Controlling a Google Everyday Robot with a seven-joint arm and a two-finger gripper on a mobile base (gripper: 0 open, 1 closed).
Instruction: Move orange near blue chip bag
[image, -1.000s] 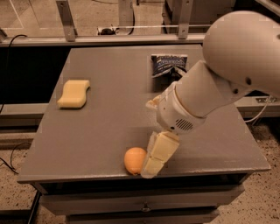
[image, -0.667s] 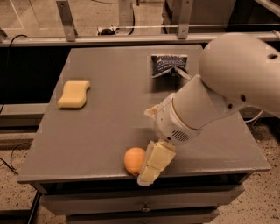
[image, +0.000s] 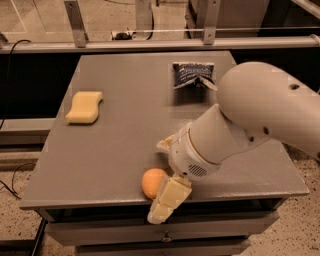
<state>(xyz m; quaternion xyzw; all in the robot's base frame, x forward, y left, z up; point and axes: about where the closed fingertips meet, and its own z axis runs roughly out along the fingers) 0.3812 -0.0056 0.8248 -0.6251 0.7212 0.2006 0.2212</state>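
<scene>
The orange (image: 151, 182) sits near the front edge of the grey table (image: 125, 135), a little left of centre. My gripper (image: 162, 184) is at the orange and looks open: one pale finger (image: 168, 200) hangs just right of and in front of the fruit, past the table's front edge, and the other tip (image: 164, 144) shows behind it. I cannot tell whether the finger touches the orange. The blue chip bag (image: 192, 74) lies at the back right of the table, far from the orange. My large white arm (image: 250, 120) covers the right half of the table.
A pale yellow wavy-edged sponge (image: 84, 106) lies at the left side of the table. A metal rail (image: 150, 45) runs behind the table. A drawer front (image: 165, 235) is below the front edge.
My arm has swung down and toward the front edge, so the lower finger now reaches further past the orange. The orange, bag and sponge have not moved.
</scene>
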